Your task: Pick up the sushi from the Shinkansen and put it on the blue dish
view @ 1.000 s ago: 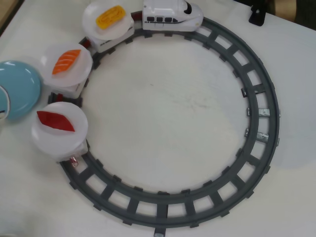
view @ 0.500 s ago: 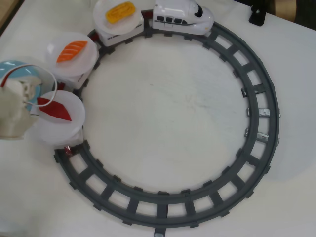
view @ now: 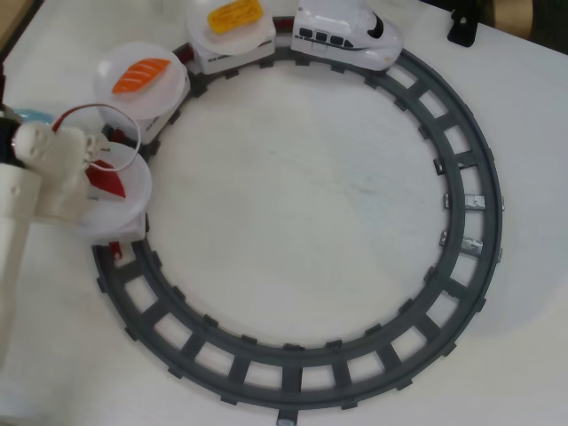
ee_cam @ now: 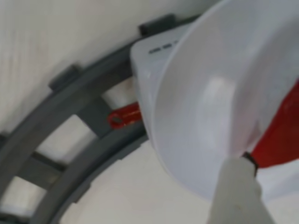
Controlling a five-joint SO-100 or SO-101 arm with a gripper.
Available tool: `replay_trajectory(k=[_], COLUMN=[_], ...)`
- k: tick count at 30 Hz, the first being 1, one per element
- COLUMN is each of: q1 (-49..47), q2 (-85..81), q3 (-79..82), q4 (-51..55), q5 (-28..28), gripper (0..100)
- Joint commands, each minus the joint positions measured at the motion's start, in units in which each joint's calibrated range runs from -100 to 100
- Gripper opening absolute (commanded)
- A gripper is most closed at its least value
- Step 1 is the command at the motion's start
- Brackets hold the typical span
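Now my gripper (view: 96,169) hangs over the Shinkansen's (view: 348,32) last white plate (view: 133,209), jaw width hidden, the dark-red sushi (view: 113,180) just beside my fingertip (ee_cam: 236,186), long axis diagonal, the blue dish (view: 27,115) behind my arm.

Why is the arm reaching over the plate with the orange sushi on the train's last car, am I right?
Not quite. The arm is over the last car's plate, but that plate carries the dark-red sushi, as the overhead view shows. The orange sushi sits on the middle car's plate, clear of the arm.
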Motion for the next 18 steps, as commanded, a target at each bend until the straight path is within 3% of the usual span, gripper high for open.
replay_trajectory(k=[1,18], q1=[0.6,-0.2], q2=[1.4,13.7], q3=[-7.6,-15.4], q4=[-0.3,-7.3], q5=[-0.4,-0.6], gripper=[26,26])
